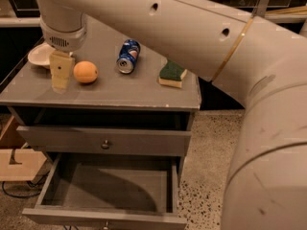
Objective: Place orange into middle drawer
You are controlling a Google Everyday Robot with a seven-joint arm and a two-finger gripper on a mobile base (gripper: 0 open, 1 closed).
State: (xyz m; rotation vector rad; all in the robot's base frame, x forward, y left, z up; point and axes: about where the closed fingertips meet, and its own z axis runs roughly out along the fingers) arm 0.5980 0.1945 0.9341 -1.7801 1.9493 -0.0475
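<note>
Grey tabletop (pixel 120 92): orange (pixel 86 72) just beside claw (pixel 61 71), toward soda can (pixel 128 56); claw state: cannot tell; middle drawer (pixel 105 186) open below claw.

Grey drawer cabinet (pixel 124 92) on speckled terrazzo floor (pixel 206 147), pale wooden box (pixel 17 162) at its left

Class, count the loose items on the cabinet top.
4: bowl back-left, partly behind the arm; orange front-left, beside the gripper; can centre; sponge right. The arm may hide more.
</note>
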